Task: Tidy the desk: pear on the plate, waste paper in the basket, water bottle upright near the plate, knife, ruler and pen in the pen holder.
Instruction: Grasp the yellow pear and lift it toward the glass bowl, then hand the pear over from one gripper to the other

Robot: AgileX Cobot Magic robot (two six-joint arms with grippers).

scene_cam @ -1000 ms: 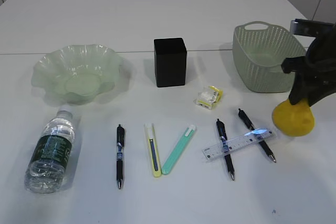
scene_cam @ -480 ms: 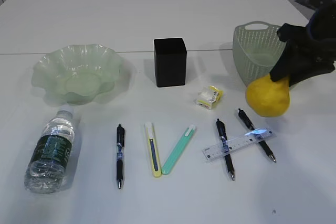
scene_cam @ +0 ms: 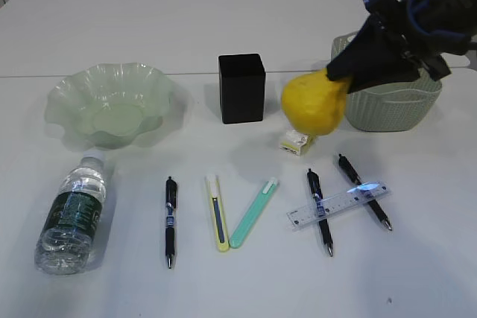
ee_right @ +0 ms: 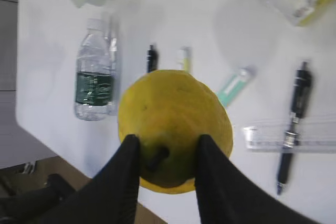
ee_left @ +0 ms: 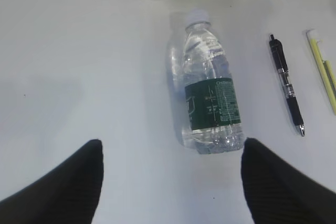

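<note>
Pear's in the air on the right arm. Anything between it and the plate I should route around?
Yes: the pen holder stands upright between the pear, held in the right pincer, and the plate. Nothing else tall shows.

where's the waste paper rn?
Exterior view, right of centre on the desk: the waste paper lies just below the lifted pear, right of the pen holder, in front of the basket.

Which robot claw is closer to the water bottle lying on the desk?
The left claw. It hovers open high above the desk, off to the side and facing the water bottle. The right claw is far across the desk, holding the pear near the basket.
</note>
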